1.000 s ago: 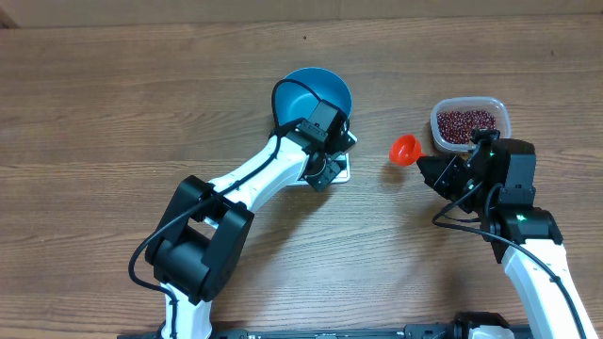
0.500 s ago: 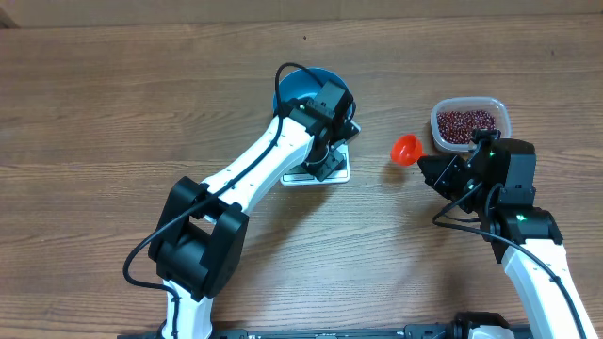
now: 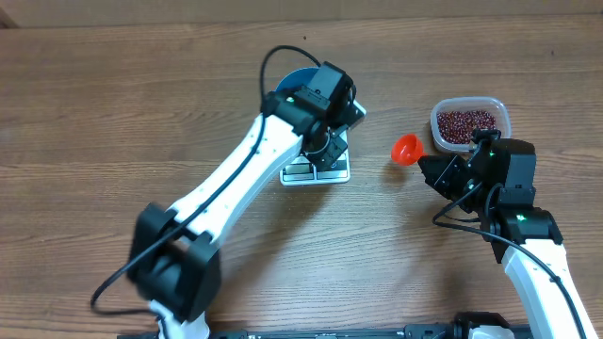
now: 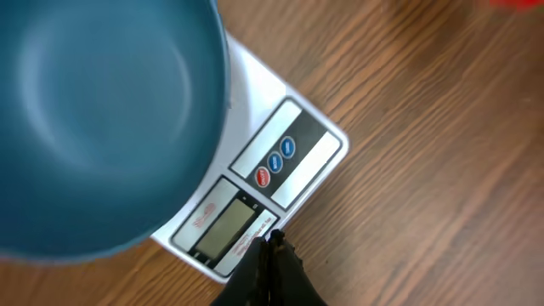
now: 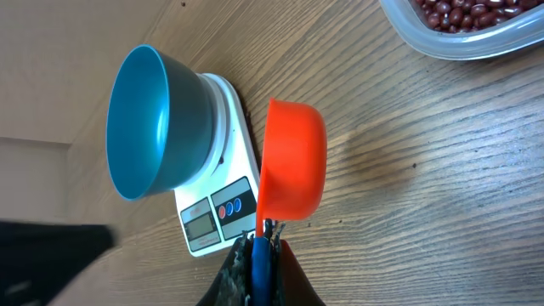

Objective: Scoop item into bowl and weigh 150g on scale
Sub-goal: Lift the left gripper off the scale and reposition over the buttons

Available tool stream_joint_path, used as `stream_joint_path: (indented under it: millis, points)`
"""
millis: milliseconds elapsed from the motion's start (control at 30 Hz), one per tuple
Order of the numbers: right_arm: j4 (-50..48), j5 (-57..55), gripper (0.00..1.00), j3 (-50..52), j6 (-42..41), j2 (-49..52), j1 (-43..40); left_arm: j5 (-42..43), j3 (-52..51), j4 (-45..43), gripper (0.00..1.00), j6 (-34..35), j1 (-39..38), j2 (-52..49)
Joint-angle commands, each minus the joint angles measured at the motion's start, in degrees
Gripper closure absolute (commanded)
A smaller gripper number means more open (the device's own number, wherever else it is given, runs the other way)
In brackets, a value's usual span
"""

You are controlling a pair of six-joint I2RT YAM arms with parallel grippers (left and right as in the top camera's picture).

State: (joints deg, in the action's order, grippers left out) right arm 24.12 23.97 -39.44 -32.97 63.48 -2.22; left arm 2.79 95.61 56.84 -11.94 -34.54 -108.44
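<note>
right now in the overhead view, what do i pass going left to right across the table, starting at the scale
scale → orange scoop → clear tub holding the beans

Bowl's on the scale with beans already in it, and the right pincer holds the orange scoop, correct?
Not quite: the bowl on the scale is empty, as the left wrist view shows. The right pincer does hold the orange scoop.
</note>
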Motion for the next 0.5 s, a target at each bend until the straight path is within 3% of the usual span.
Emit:
stream_joint_path:
  millis: [0,467]
  points:
    - [-0.07,-0.37,0.96,-1.92,0.46,-0.79,-0.15,1.33,1.16,0.39,0.96,0.83,-0.42,5.77]
    - [0.09,-0.39,0.96,-1.92,0.50,-0.79,-0.15,1.31,-0.22,5.42,0.96,0.85,0.50,12.22]
